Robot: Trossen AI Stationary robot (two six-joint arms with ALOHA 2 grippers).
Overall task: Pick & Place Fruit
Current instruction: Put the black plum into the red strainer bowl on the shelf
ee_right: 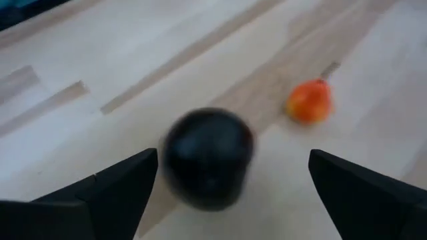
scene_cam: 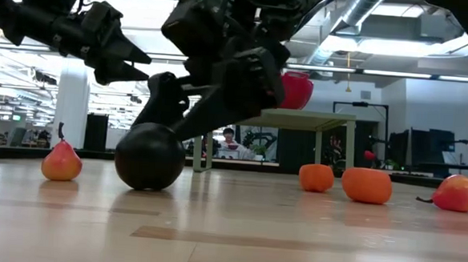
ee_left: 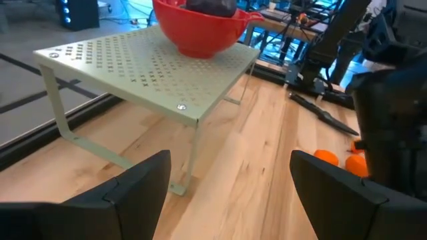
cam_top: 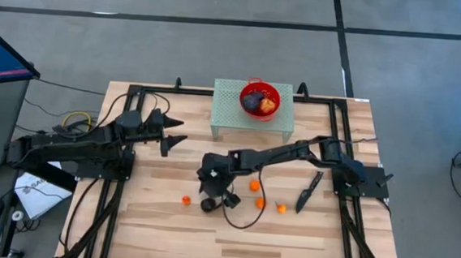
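Note:
A dark purple fruit (cam_top: 209, 205) (scene_cam: 149, 156) rests on the wooden table near its middle. My right gripper (cam_top: 210, 191) (ee_right: 233, 155) hangs over it, open, one finger on either side of the fruit (ee_right: 208, 157) with a gap on each. Orange fruits lie around it: one to the left (cam_top: 186, 199) (ee_right: 309, 101) and three to the right (cam_top: 254, 185) (cam_top: 260, 203) (cam_top: 280, 207). The red bowl (cam_top: 250, 83) (ee_left: 200, 33) stands on a green perforated stand and holds a dark fruit (cam_top: 252, 101) and a reddish one (cam_top: 269, 105). My left gripper (cam_top: 173, 133) (ee_left: 230, 193) waits open, left of the stand.
The green stand (cam_top: 227, 112) (ee_left: 133, 67) sits at the table's far edge on thin legs. A black tool (cam_top: 307, 191) lies right of the orange fruits. A dark cable (cam_top: 240, 221) loops above the table by my right gripper. There is bare wood toward the near edge.

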